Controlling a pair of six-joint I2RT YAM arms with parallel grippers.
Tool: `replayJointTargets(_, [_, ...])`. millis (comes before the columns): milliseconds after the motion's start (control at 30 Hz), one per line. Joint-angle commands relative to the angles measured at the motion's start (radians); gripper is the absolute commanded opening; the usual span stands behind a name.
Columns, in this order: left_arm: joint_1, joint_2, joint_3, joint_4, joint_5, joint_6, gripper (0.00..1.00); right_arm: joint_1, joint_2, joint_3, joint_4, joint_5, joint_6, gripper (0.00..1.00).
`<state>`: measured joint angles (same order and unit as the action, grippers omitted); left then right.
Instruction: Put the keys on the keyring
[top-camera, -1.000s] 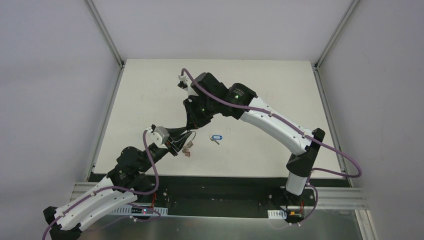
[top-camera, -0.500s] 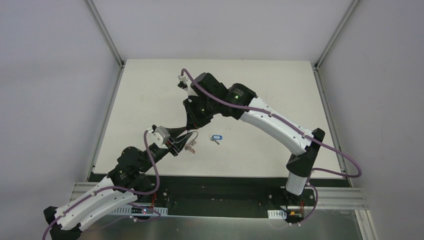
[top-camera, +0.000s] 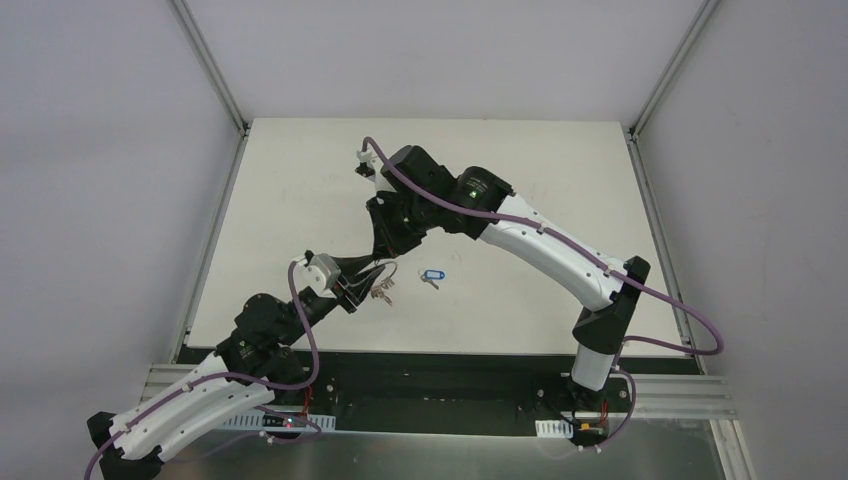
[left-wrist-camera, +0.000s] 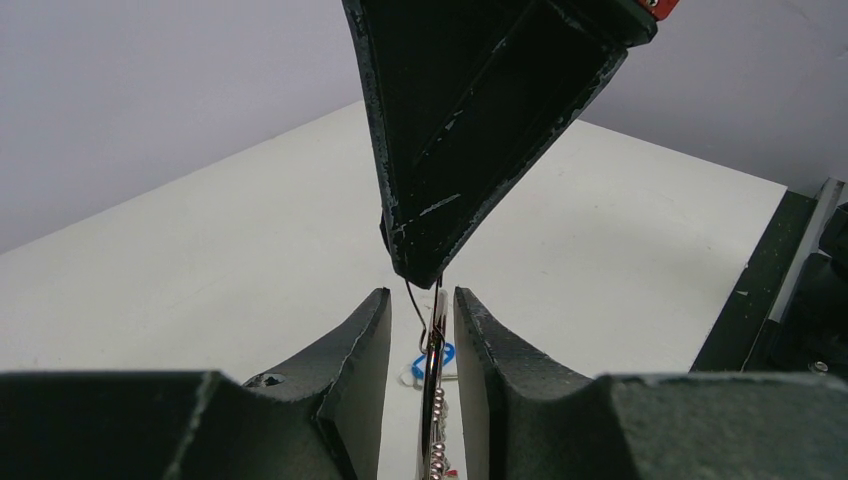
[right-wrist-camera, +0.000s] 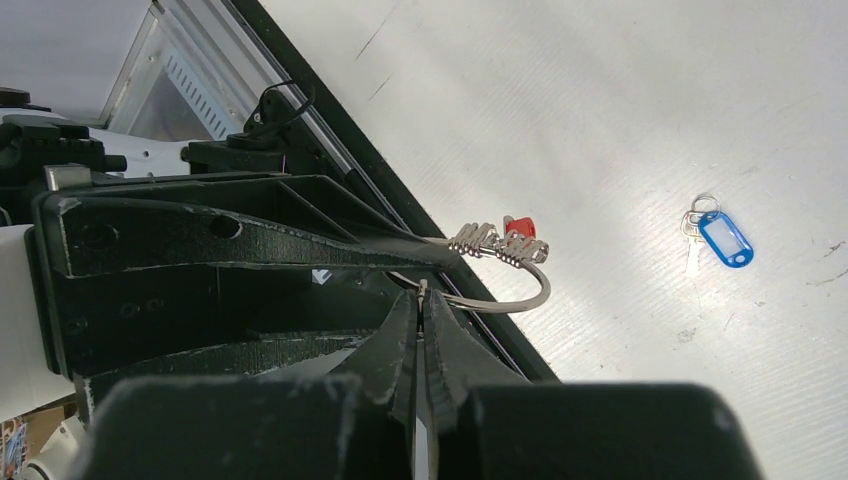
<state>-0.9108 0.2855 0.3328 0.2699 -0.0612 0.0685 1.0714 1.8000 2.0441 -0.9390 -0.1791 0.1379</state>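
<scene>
- The right end effector (right-wrist-camera: 421, 295) is pinched fully shut on the keyring's (right-wrist-camera: 540, 295) wire end.
- The left end effector (left-wrist-camera: 421, 300) straddles the ring with jaws narrowly apart; I cannot tell whether it clamps.
- The red key (right-wrist-camera: 518, 225) looks already threaded.
- The blue key (right-wrist-camera: 725, 238) lies apart on the bench (right-wrist-camera: 620, 120).
- Step in hand is likely working the ring for threading; next calls for fetching the blue key.
</scene>
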Motion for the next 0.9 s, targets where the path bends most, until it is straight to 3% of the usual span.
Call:
replayJointTargets(0, [-0.008,-0.009,0.000,0.034,-0.003,0.011,0.28,0.004,-0.053,0.042,0.020,0.005,0.002,0.00])
replayJointTargets(400, [-0.009,-0.005,0.000,0.034,-0.010,0.013,0.27,0.006,-0.056,0.045,0.021,0.006,0.002,0.00])
replayJointTargets(500, [-0.010,-0.005,0.001,0.034,-0.012,0.014,0.21,0.006,-0.056,0.044,0.021,0.004,0.003,0.00])
replayJointTargets(533, [-0.008,-0.003,0.002,0.036,-0.013,0.013,0.15,0.006,-0.056,0.044,0.021,0.003,0.002,0.00])
replayJointTargets(567, [-0.009,0.000,0.004,0.036,-0.014,0.013,0.02,0.006,-0.056,0.043,0.021,0.002,0.002,0.00])
replayJointTargets(867, [-0.017,-0.013,0.005,0.035,-0.036,0.005,0.00,0.013,-0.061,0.038,0.030,0.001,0.010,0.00])
